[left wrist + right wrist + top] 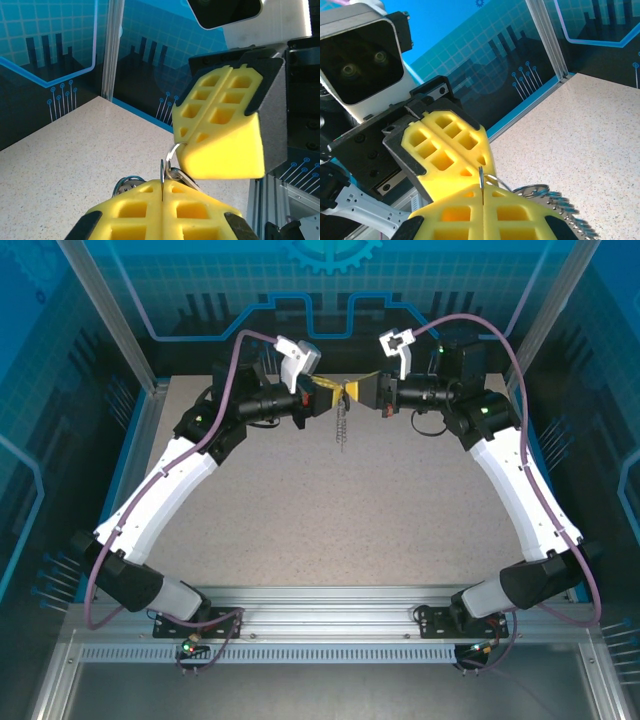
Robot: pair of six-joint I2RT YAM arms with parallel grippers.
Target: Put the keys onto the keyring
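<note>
My left gripper [335, 393] [162, 186] and right gripper [352, 390] [483, 189] meet tip to tip in the air over the far middle of the table. Each is shut on a thin silvery split ring, seen edge-on: one [163, 172] in the left pads, one [481, 176] in the right. The two rings look linked. The keyring's grey-blue loop [127, 182] [540, 191] hangs just below them with its row of small rings [565, 207], dangling as a short chain [342, 425]. The keys I cannot make out among the metal at the fingertips.
The speckled table [340, 520] lies well below both grippers. Blue enclosure walls and aluminium posts [135, 350] ring the table on the left, right and far side. Both arm bases sit on the metal rail [330, 605] at the near edge.
</note>
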